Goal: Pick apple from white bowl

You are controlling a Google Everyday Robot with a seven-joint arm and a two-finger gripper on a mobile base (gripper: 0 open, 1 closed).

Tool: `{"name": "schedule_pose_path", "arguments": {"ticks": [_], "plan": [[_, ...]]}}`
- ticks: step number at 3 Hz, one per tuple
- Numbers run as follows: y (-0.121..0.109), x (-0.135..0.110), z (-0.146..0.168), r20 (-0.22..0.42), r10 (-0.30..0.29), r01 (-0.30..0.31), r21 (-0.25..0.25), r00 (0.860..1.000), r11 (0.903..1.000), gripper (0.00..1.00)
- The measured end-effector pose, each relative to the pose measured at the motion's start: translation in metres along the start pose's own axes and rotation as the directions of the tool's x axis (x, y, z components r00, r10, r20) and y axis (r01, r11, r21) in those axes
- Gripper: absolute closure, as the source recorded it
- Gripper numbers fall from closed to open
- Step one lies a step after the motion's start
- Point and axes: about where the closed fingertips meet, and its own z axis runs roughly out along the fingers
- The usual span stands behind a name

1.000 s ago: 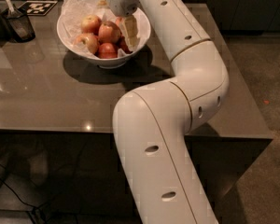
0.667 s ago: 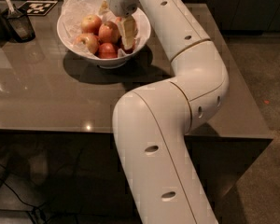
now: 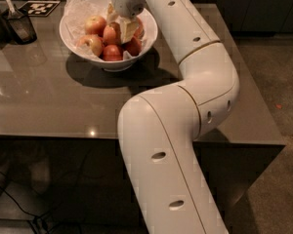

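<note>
- End effector point(image 3: 121, 24): lowered inside white bowl point(image 3: 70, 39), among the fruit. Spread or pressed together: partly spread, closing.
- Apple point(image 3: 111, 34): in bowl, near centre, just beside end effector, on crinkled paper point(image 3: 77, 6) with other apples point(image 3: 92, 44).
- Bowl: upright on table point(image 3: 63, 99), far end.
- Dark cup point(image 3: 20, 26) with utensil near table's far corner.

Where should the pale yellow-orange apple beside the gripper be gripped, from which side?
Across its round middle, from above: the pale yellow-orange apple lies among other apples in the glossy white bowl, top exposed. The gripper hangs beside it.
</note>
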Motion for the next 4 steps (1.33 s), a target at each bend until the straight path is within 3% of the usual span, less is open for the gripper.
{"name": "schedule_pose_path", "arguments": {"ticks": [1, 2, 3, 4], "plan": [[0.0, 0.0, 0.0, 0.0, 0.0, 0.0, 0.0, 1.0, 1.0, 0.89], [0.0, 0.0, 0.0, 0.0, 0.0, 0.0, 0.001, 1.0, 1.0, 1.0], [-0.015, 0.002, -0.019, 0.0, 0.036, -0.036, 0.08, 0.999, 0.9962, 1.0], [-0.025, 0.003, -0.056, -0.01, 0.068, -0.066, 0.16, 0.998, 0.9849, 1.0]]}}
